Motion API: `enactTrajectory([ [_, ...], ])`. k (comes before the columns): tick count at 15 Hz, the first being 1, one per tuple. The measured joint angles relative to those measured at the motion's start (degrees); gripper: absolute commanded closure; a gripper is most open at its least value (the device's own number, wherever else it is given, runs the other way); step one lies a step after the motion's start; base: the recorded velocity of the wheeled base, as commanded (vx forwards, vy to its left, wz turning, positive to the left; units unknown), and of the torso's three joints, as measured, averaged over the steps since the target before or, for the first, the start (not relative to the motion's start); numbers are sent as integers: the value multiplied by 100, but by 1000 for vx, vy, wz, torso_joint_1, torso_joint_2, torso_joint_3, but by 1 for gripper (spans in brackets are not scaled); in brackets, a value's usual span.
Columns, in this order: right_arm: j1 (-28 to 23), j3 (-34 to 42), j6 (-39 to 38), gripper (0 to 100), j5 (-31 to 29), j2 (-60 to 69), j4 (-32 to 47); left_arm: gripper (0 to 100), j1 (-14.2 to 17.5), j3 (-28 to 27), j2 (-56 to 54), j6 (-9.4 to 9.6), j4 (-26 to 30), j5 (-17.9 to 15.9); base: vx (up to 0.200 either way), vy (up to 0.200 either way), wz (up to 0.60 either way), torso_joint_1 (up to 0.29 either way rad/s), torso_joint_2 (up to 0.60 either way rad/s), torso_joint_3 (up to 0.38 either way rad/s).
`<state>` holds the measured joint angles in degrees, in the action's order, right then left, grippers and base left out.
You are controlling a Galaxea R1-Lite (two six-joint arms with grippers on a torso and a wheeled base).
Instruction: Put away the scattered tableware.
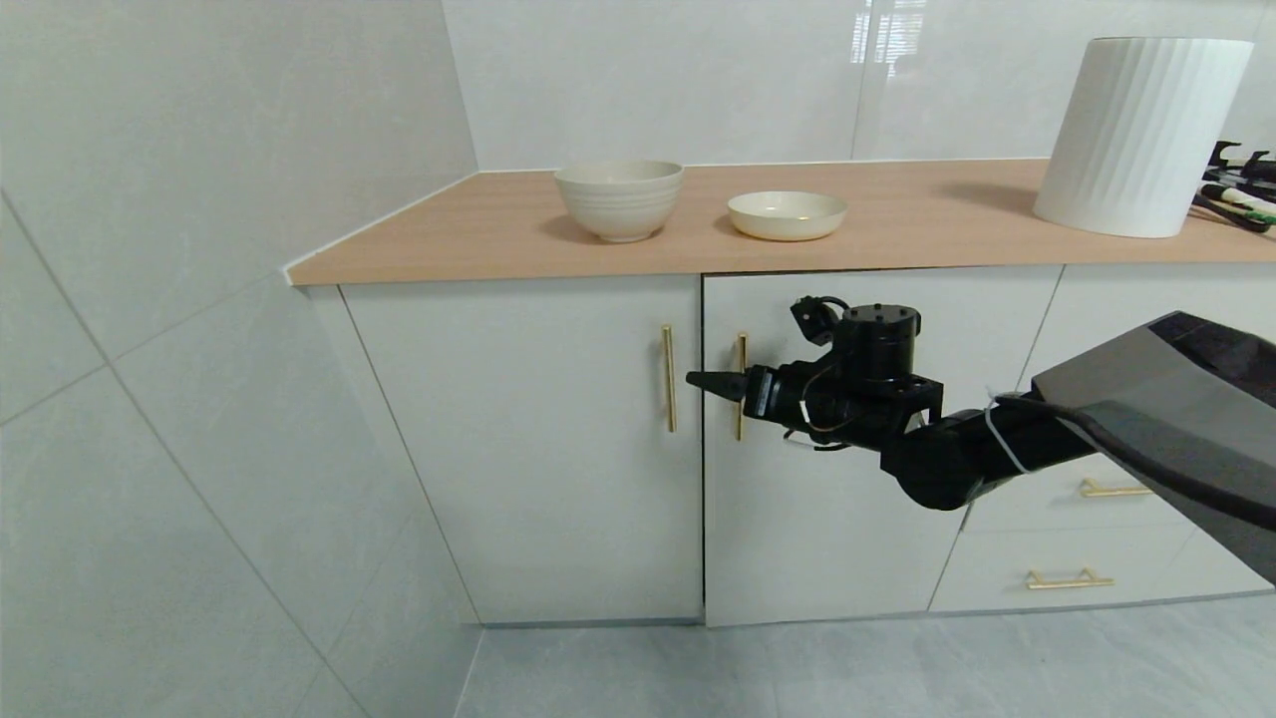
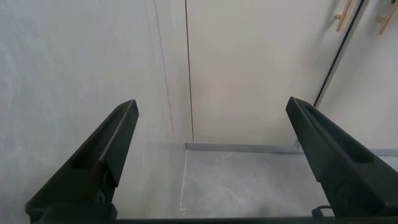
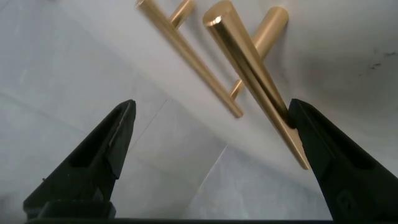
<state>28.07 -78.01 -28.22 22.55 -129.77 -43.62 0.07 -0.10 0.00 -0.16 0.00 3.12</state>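
Observation:
A deep beige bowl (image 1: 619, 198) and a shallow cream dish (image 1: 787, 214) stand side by side on the wooden countertop (image 1: 478, 234). Below them, my right gripper (image 1: 713, 382) is at the seam of two white cabinet doors, level with the gold handle (image 1: 741, 386) of the right door. The right wrist view shows this gripper (image 3: 211, 109) open, with that handle (image 3: 255, 81) slanting between its fingers, close to one finger (image 3: 323, 162). The left door's handle (image 3: 186, 56) lies just beyond. My left gripper (image 2: 211, 104) is open and empty, facing the cabinet base and the floor.
A tall white ribbed container (image 1: 1141, 135) stands on the counter at the right, with dark utensils (image 1: 1236, 189) beside it. Drawers with gold pulls (image 1: 1072, 578) sit under it. A tiled wall (image 1: 199, 349) closes the left side. Grey floor (image 1: 797, 668) lies before the cabinets.

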Motion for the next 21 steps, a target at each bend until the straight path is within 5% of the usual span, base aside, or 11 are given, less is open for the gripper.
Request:
enactTrajectory([
  [18, -77, 1158, 55, 0, 755, 662, -691, 0, 0, -17, 0, 32, -7, -17, 0, 0, 0, 0, 0, 0],
  [21, -32, 1280, 56, 0, 823, 769, -679, 0, -7, -657, 44, 9, 293, -482, 0, 0, 0, 0, 0, 0],
])
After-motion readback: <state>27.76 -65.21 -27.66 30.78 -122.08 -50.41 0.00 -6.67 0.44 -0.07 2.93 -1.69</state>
